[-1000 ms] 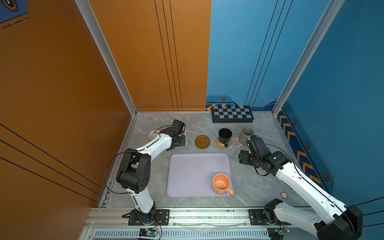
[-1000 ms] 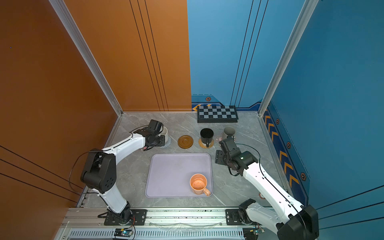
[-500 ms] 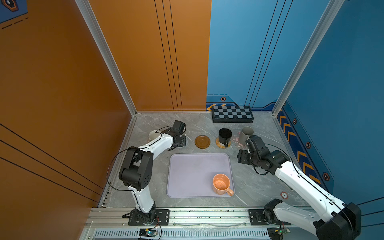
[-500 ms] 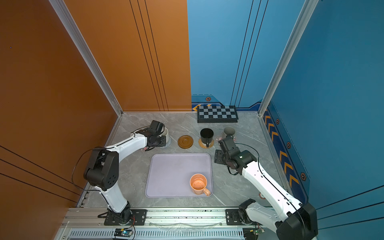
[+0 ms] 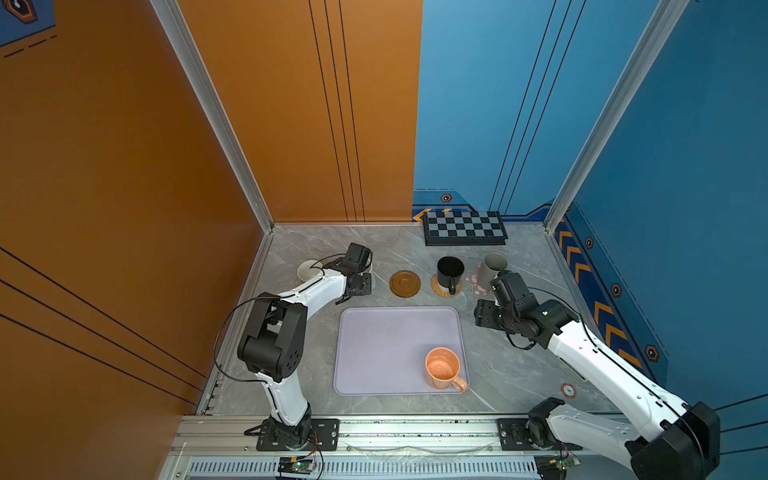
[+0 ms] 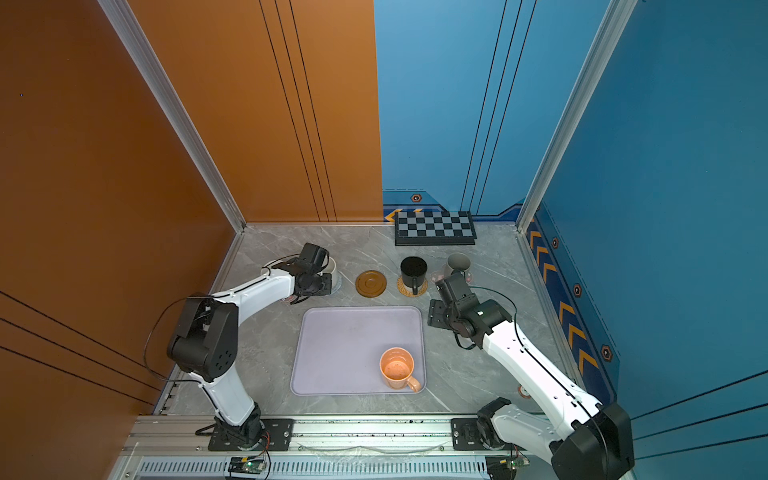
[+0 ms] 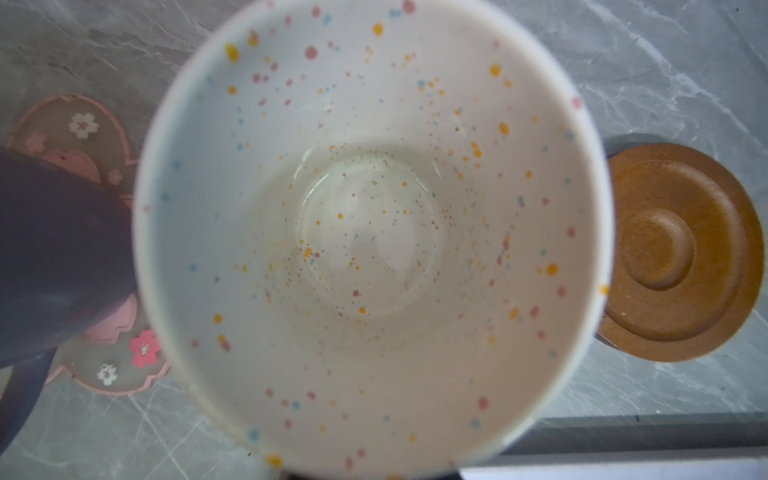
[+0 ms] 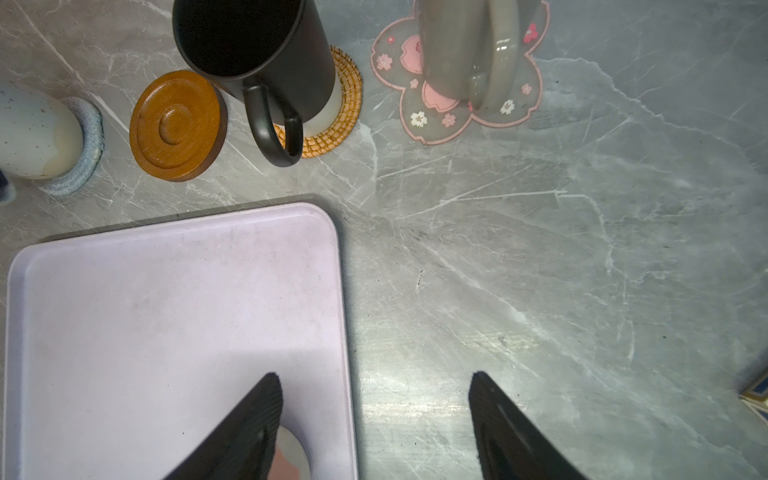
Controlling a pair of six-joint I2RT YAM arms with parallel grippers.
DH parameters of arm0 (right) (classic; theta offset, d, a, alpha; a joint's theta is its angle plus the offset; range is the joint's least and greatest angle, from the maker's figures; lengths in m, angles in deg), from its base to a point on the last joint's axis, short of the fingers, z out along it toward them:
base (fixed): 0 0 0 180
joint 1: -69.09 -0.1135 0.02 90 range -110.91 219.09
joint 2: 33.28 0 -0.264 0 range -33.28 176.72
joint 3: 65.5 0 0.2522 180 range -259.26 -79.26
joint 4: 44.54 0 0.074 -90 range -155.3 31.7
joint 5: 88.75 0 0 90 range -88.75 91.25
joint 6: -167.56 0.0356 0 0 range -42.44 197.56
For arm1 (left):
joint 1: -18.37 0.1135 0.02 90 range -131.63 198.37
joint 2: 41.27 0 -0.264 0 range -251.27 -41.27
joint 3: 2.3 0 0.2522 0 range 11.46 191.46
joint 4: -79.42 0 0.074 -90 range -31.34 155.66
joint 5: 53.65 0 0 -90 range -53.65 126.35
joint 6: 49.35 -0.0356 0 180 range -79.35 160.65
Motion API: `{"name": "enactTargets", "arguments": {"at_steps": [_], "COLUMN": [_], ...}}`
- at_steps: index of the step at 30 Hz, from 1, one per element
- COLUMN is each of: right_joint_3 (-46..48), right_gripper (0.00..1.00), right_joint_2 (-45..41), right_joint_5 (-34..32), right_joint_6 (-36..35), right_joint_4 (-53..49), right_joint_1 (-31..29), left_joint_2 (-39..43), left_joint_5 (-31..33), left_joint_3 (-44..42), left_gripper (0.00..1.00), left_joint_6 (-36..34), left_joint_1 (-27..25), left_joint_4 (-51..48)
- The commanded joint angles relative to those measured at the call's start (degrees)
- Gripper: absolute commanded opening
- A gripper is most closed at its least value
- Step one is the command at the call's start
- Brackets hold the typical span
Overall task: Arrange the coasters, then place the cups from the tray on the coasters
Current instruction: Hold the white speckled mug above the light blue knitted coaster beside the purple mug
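Lavender tray (image 5: 386,345) lies in the middle of the table (image 5: 511,374) and is almost cleared: only the orange cup (image 5: 442,368) stands in it, at the near right corner. Right gripper (image 8: 376,376) hovers over the tray's edge with jaws spread wide and nothing between them, I think to go down for this cup. Left gripper (image 5: 362,277) is above the speckled cup (image 7: 370,232), which sits on the spiral coaster (image 8: 89,137); whether its jaws grasp the cup I cannot tell, the fingers are hidden. The cups are five: also the black cup (image 5: 450,270) on the rattan coaster (image 8: 347,104), the grey cup (image 5: 492,264) on a pink flower coaster (image 8: 432,120), the lavender cup (image 5: 308,271) on the second pink flower coaster (image 7: 83,124). The coasters are five too, in one row behind the tray; only the wooden coaster (image 5: 405,284) is bare, probably kept for the orange cup
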Motion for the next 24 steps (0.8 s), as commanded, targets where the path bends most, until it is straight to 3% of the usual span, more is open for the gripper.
{"name": "enactTargets", "arguments": {"at_steps": [1,24], "right_joint_3": [-0.4,-0.1], "right_gripper": [0.73,0.74], "right_joint_2": [0.1,-0.6], "right_joint_5": [0.7,0.8], "right_joint_6": [1.0,1.6], "right_joint_4": [0.6,0.9], "right_joint_1": [0.2,-0.3], "left_joint_2": [0.2,4.5], "left_joint_5": [1.3,0.6], "left_joint_3": [-1.3,-6.5], "left_gripper": [0.00,0.00], "left_joint_6": [1.2,2.7], "left_joint_1": [-0.4,-1.1], "left_joint_4": [3.0,2.9]}}
